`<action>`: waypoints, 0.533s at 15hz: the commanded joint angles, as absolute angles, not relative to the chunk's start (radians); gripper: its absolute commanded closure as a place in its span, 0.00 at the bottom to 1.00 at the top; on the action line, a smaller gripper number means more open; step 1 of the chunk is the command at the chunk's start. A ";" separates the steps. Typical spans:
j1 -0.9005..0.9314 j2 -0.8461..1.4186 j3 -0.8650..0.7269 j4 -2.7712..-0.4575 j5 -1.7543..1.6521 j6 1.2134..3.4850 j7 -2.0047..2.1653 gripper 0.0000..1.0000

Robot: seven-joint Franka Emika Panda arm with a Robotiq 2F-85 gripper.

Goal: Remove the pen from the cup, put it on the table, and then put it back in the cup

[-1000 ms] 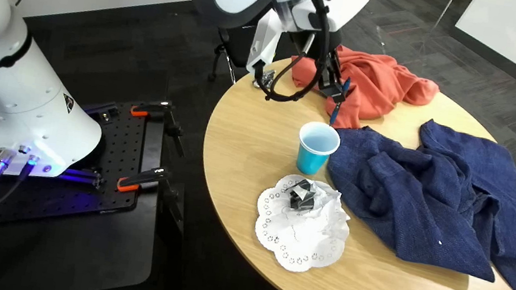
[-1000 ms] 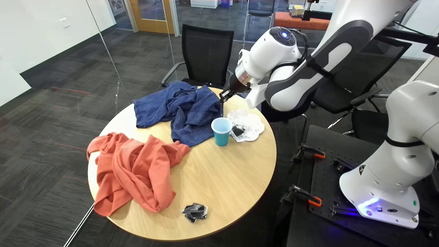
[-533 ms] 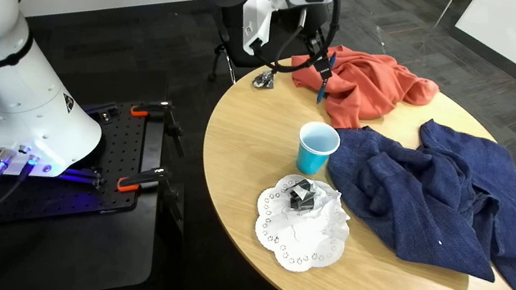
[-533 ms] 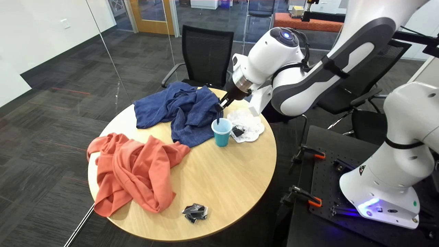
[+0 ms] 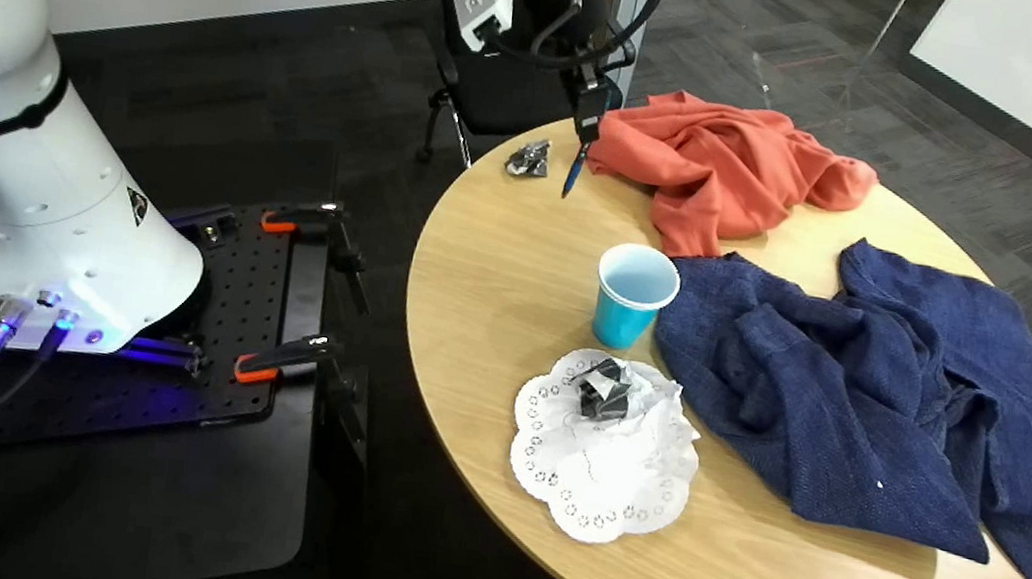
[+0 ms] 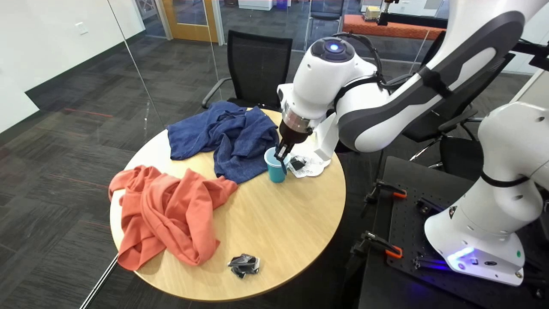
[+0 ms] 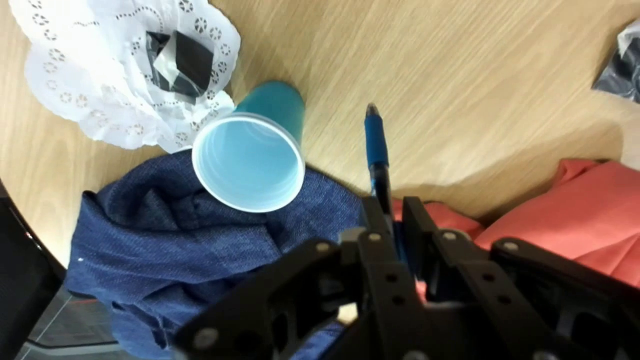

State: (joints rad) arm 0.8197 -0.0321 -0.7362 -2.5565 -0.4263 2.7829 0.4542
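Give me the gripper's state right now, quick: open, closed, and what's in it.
Gripper: closed, holding the blue pen.

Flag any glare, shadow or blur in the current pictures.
Wrist view: part of the white doily is washed out, the gripper looks soft in the foreground, and a shadow lies on the table beside the red cloth; both exterior views: blue light glows at the robot base.

In the wrist view, you had red cloth (image 7: 580, 217) right of the fingers (image 7: 419, 225), denim (image 7: 195, 245) left, a white doily (image 7: 60, 82) farther up-left, a crumpled dark scrap (image 7: 622, 72) up-right.
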 commanded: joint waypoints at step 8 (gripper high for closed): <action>0.293 0.281 -0.132 -2.244 -0.350 2.511 0.421 0.96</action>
